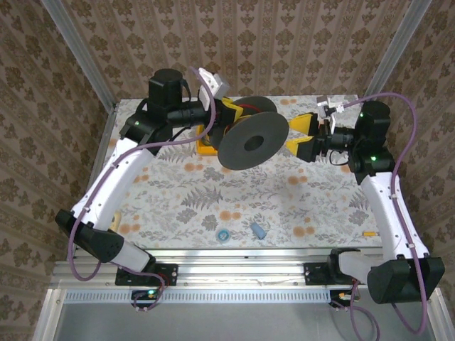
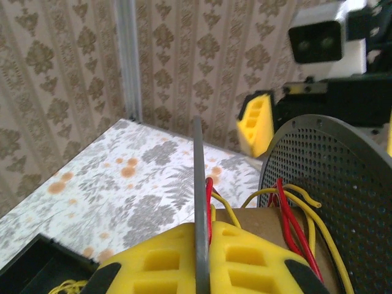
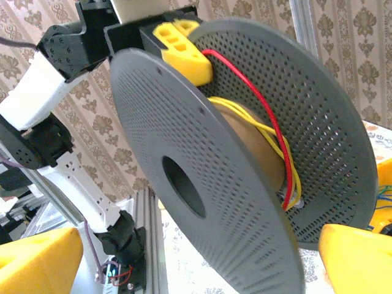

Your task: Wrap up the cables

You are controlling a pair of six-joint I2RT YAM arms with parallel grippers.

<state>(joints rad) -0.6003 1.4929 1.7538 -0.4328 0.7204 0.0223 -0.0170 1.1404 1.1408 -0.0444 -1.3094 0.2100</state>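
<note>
A dark grey spool (image 1: 249, 140) hangs above the middle of the table, tilted, with its flat face toward the camera. My left gripper (image 1: 217, 128) is shut on the rim of one flange (image 2: 198, 159); its yellow fingers (image 2: 153, 263) pinch the thin grey edge. The red cable (image 2: 210, 199) runs beside that edge into the pinch, and more red cable (image 3: 269, 122) lies over the brown core (image 3: 251, 141) together with yellow wires (image 3: 288, 165). My right gripper (image 1: 295, 135) stands open just right of the spool (image 3: 202, 184), its yellow fingers (image 3: 37, 260) spread either side of the near flange without touching it.
Two small blue items (image 1: 222, 234) (image 1: 259, 229) lie on the floral table (image 1: 178, 192) near its front edge. Aluminium posts (image 1: 75, 50) and patterned walls close in the back and sides. The arm bases sit on the front rail (image 1: 234, 270).
</note>
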